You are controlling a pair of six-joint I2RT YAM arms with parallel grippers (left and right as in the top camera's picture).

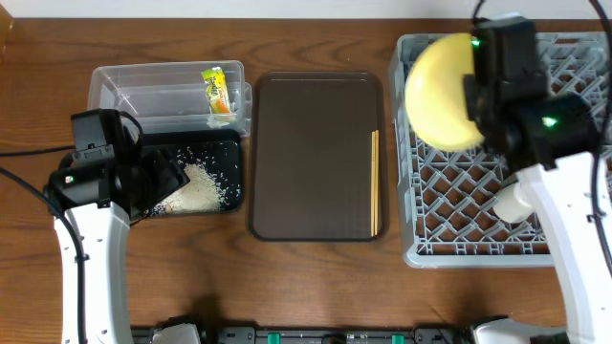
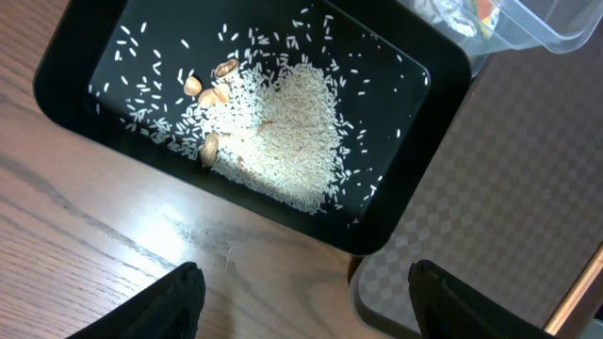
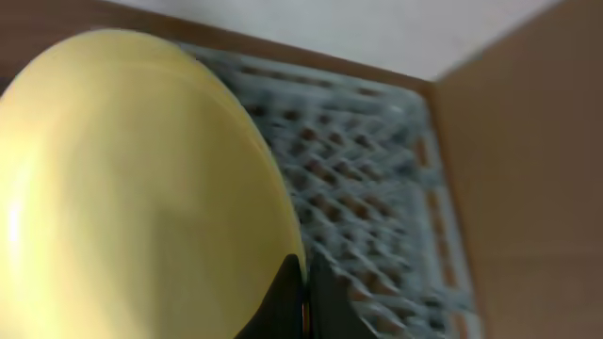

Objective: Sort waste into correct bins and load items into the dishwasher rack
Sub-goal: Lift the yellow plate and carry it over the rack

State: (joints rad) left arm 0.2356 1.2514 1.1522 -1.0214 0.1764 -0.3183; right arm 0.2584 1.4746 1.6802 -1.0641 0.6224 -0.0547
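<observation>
Right gripper (image 3: 303, 282) pinched on rim of yellow plate (image 3: 132, 188) — over far-left corner of rack (image 1: 459, 182), seemingly tilted; left gripper (image 2: 316, 297) spread wide — by black tray (image 2: 415, 198) of rice (image 2: 283, 132).

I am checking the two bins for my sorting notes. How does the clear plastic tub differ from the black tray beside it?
The clear tub is transparent with taller walls; the black tray is opaque and shallow. The clear tub holds the yellow-green wrapper; the black tray holds loose rice scraps. Both are rectangular, have a similar footprint, and lie side by side.
</observation>
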